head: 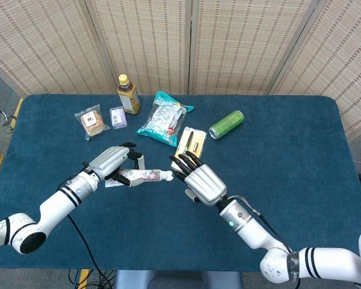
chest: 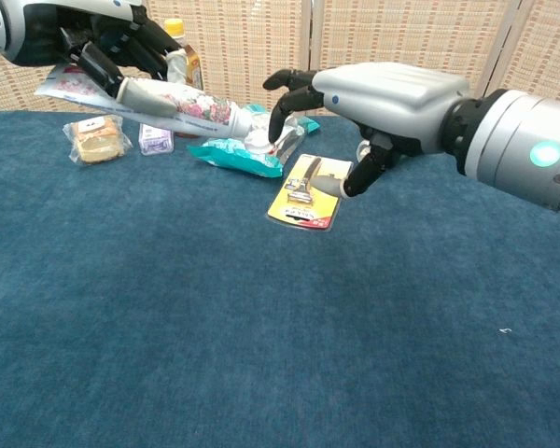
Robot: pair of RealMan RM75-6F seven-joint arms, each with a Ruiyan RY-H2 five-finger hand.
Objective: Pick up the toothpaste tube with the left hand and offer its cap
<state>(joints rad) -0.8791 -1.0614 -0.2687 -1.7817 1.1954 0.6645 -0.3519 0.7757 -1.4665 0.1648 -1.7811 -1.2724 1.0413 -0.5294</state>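
Note:
My left hand (head: 111, 162) (chest: 98, 42) grips the tail half of the flowered white toothpaste tube (head: 142, 176) (chest: 180, 105) and holds it off the table, cap end pointing right and slightly down. The white cap (head: 168, 175) (chest: 259, 141) sits just under the curled black fingers (chest: 282, 96) of my right hand (head: 201, 182) (chest: 392, 93). Those fingers arch over the cap, at or very near it. The right thumb hangs lower, apart from the cap, over the razor pack, and holds nothing.
Behind the hands lie a yellow razor pack (head: 191, 142) (chest: 308, 191), a teal snack bag (head: 163, 122), a green can (head: 226, 124), a brown bottle (head: 128, 94), a sandwich packet (head: 91, 122) and a small purple packet (head: 118, 116).

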